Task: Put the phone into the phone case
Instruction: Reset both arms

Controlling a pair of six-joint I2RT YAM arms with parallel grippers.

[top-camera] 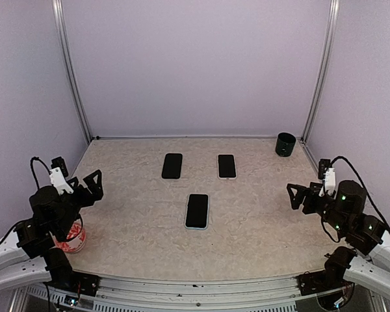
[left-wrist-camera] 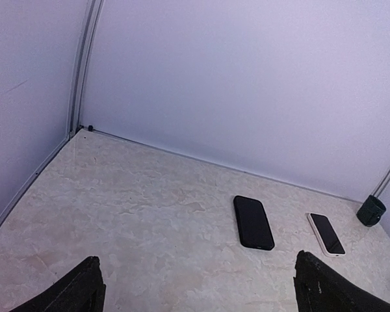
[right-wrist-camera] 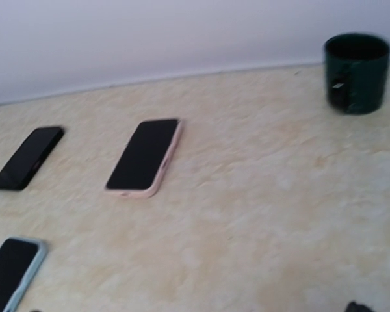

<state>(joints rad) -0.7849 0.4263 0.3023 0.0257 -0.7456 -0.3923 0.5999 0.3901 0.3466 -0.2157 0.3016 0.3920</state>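
Three phone-shaped items lie flat mid-table. A black one (top-camera: 172, 166) is at the back left; I cannot tell whether it is a bare phone or a case. A phone in a pink case (top-camera: 227, 166) is at the back right, and a phone in a light-blue case (top-camera: 197, 210) lies nearer. The left wrist view shows the black one (left-wrist-camera: 253, 221) and the pink one (left-wrist-camera: 326, 233). The right wrist view shows the black (right-wrist-camera: 29, 158), pink (right-wrist-camera: 145, 156) and blue (right-wrist-camera: 10, 273) ones. My left gripper (top-camera: 86, 185) (left-wrist-camera: 196, 263) is open and empty at the left edge. My right gripper (top-camera: 301, 196) is open and empty at the right edge.
A dark green cup (top-camera: 285, 144) (right-wrist-camera: 356, 73) (left-wrist-camera: 370, 210) stands at the back right corner. A red-and-white cup (top-camera: 71, 239) stands under my left arm at the near left. Lilac walls enclose the table on three sides.
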